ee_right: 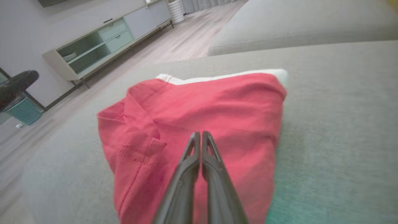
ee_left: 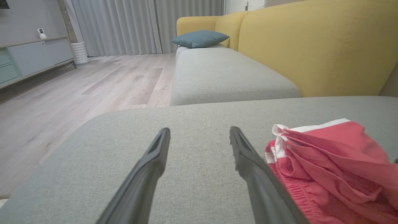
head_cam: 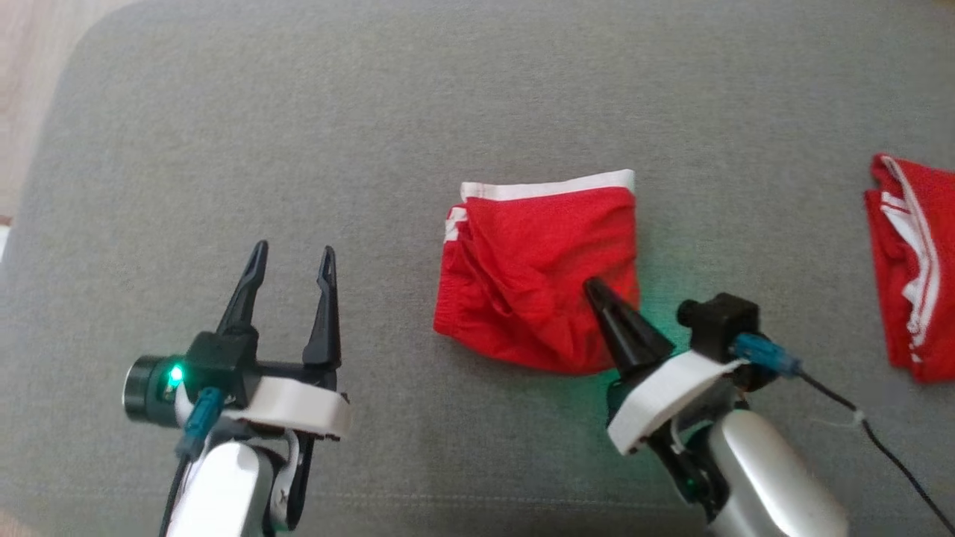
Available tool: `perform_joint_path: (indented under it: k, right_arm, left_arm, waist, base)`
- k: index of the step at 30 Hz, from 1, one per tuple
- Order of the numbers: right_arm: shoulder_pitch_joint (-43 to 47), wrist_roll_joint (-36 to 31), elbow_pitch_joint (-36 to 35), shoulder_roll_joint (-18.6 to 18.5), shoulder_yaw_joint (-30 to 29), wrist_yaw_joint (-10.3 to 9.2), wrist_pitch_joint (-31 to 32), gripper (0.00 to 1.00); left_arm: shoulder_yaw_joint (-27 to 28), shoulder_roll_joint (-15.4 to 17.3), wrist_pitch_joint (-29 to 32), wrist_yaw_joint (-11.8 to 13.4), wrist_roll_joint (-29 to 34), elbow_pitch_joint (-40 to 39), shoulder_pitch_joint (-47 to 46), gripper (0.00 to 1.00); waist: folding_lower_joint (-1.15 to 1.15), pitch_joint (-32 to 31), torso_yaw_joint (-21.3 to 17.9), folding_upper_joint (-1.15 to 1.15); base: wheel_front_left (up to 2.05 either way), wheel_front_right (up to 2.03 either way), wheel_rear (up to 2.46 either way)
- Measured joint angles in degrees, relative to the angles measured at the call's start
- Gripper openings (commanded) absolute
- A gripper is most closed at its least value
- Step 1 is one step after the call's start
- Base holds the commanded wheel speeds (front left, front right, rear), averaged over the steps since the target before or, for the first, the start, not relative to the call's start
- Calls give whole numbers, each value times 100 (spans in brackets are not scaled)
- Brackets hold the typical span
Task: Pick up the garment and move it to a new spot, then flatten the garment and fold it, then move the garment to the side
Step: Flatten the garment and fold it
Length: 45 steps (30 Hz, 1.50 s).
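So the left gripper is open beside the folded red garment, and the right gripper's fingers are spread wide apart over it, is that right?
Not quite. The right gripper has its fingers pressed together, not spread wide, with the tips over the folded red garment. The right wrist view shows this plainly. The rest stands: the left gripper is open beside it.
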Motion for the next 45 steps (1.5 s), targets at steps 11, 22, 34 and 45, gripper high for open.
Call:
perform_joint_path:
  k: [11,22,34,45]
  right_arm:
    - [-790,690,1021,80,1209,0,-480,0]
    - [-1184,1307,1853,86,2469,0,-643,0]
    - [-1379,1393,912,-23,1931,0,-1425,100]
    - [218,186,-503,-471,-1039,0,-1123,100]
  left_arm:
    - [-36,-98,-68,-41,-1,135,-87,100]
    - [-68,-130,-74,-41,-10,190,-207,100]
    - [-11,-64,-79,20,-51,252,-122,100]
    - [157,119,-79,163,-113,96,208,100]
  waist:
    - [0,162,263,0]
    - [0,199,257,0]
    - [0,-106,12,0]
    - [0,-420,-349,0]
  base:
    - [0,0,0]
    - [0,0,0]
    - [0,0,0]
    - [0,0,0]
